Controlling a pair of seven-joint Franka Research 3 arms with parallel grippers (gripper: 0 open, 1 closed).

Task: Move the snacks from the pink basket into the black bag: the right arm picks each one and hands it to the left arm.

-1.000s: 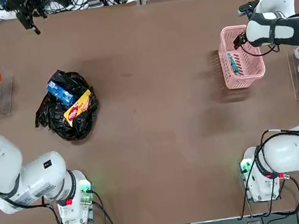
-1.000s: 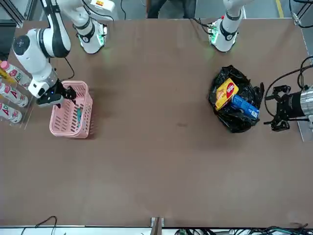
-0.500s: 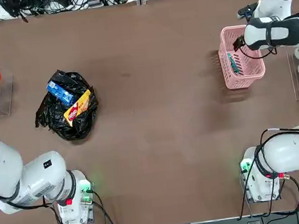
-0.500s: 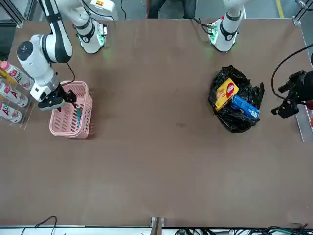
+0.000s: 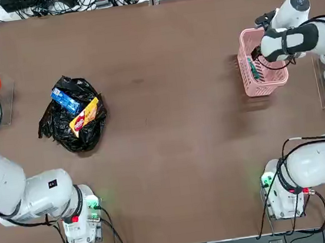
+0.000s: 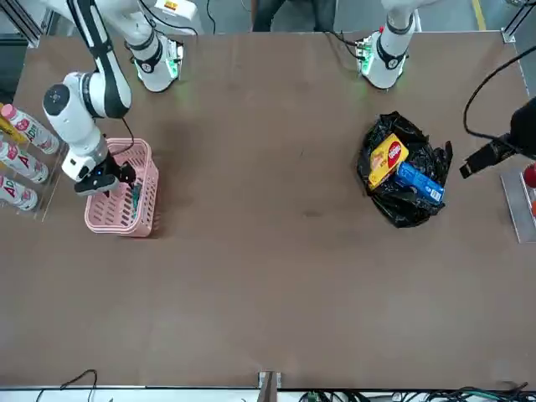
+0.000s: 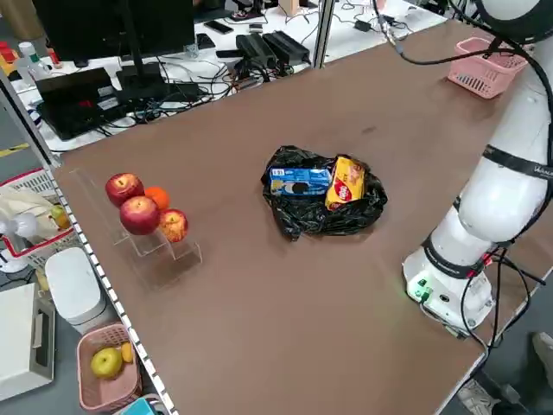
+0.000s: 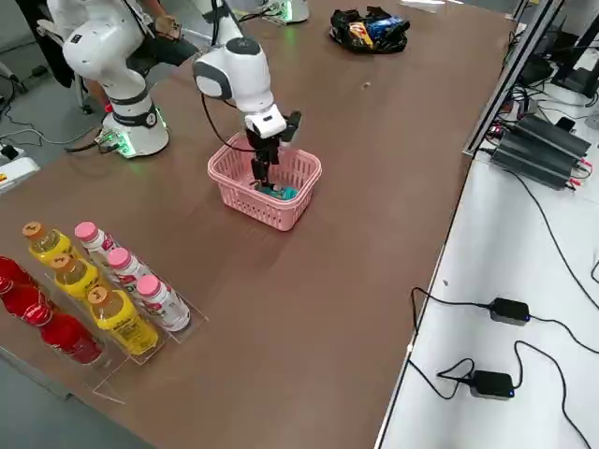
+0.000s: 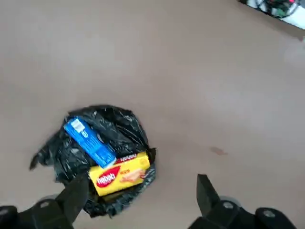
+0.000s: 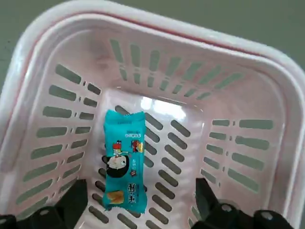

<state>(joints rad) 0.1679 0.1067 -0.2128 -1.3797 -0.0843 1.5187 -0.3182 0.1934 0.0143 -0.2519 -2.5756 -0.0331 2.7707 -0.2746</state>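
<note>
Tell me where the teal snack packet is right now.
The teal packet lies flat on the floor of the pink basket, at the table's far right in the top view, directly beneath the open right gripper.

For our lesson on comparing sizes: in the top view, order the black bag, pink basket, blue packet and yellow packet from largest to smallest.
1. black bag
2. pink basket
3. yellow packet and blue packet: look about alike.

You see a glossy, crinkled black bag (image 5: 74, 123) of thin plastic, a pink basket (image 10: 157, 52) of smooth slotted plastic, a shiny teal packet (image 10: 125, 157), and a matt brown table (image 5: 172, 156).
</note>
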